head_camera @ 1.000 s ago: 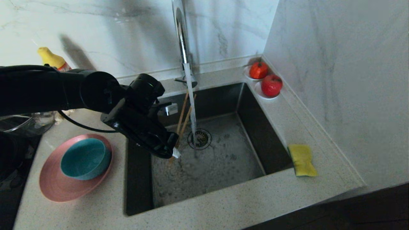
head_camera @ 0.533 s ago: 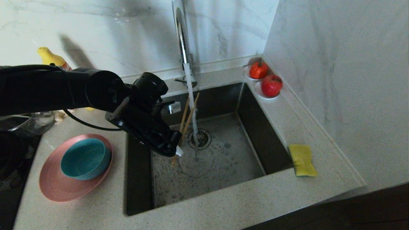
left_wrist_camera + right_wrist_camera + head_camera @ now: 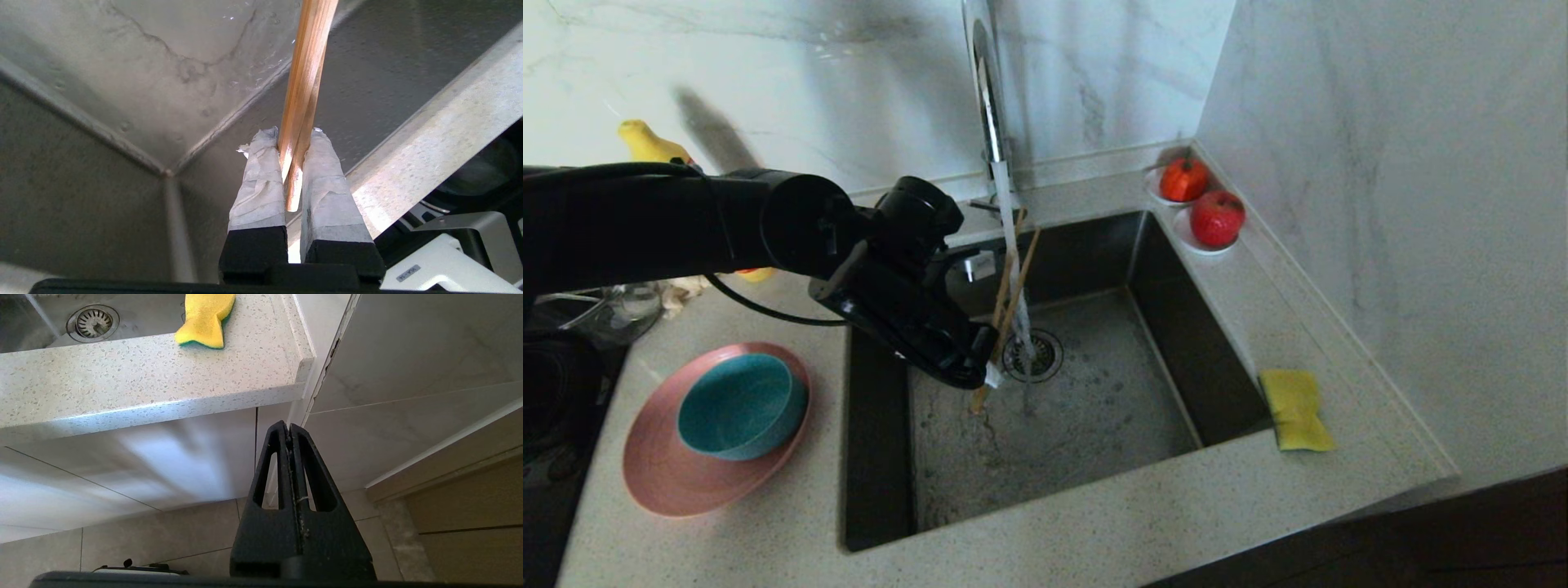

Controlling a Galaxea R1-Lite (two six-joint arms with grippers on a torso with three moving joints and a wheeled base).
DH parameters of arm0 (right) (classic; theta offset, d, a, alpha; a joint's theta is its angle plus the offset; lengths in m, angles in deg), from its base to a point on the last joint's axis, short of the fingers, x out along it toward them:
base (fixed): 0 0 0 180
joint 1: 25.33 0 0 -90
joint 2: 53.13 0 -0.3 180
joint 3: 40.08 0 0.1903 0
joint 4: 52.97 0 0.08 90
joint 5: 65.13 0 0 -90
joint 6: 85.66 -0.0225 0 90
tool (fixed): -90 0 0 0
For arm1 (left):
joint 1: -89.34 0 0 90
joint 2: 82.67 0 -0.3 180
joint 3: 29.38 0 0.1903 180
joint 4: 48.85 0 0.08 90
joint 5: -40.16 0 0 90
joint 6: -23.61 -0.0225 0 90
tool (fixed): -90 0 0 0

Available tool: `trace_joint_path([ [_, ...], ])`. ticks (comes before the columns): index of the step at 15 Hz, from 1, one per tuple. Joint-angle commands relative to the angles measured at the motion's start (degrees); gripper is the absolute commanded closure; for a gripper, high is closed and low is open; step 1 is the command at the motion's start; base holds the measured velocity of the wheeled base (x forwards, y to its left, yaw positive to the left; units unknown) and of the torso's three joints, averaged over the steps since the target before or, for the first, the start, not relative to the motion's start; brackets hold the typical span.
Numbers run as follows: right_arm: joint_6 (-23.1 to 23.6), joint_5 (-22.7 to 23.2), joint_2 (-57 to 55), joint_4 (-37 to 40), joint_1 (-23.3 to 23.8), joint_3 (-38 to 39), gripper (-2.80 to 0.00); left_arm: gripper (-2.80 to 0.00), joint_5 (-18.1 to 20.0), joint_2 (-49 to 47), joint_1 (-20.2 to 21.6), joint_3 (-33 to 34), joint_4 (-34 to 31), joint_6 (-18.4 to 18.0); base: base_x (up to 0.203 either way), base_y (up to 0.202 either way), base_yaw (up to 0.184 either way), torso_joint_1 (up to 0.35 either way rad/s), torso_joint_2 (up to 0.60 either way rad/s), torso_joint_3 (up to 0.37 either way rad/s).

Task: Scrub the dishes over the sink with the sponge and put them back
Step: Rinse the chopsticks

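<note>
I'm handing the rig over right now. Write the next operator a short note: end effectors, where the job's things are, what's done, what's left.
Left end effector: shut on the chopsticks, held over the sink in the running tap stream.
Right end effector: shut, empty, parked below the counter edge.
Sponge: on the counter right of the sink, untouched.
Pink plate with the teal bowl on it: counter left of the sink.
Done: chopsticks under water.
Left: scrub chopsticks, bowl and plate with the sponge; put all back.

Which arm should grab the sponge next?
Right. The sponge lies on the counter right of the sink, and the right gripper hangs shut and empty below that edge. The left gripper is busy holding the chopsticks under the tap.
</note>
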Motion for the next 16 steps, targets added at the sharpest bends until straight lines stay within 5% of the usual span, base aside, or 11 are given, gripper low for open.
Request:
trace_joint_path([
  [1,0.1,0.0,0.0,0.0,0.1,0.0,0.0,0.0,0.0,-0.4,-0.6,-0.9,-0.2,0.1,0.0,0.0,0.0,0.0,0.0,0.0],
  [16,0.0,0.0,0.0,0.0,0.1,0.0,0.0,0.0,-1.6,-1.5,-0.4,-4.5,0.0,4.4,0.0,0.0,0.0,0.0,0.0,0.0],
])
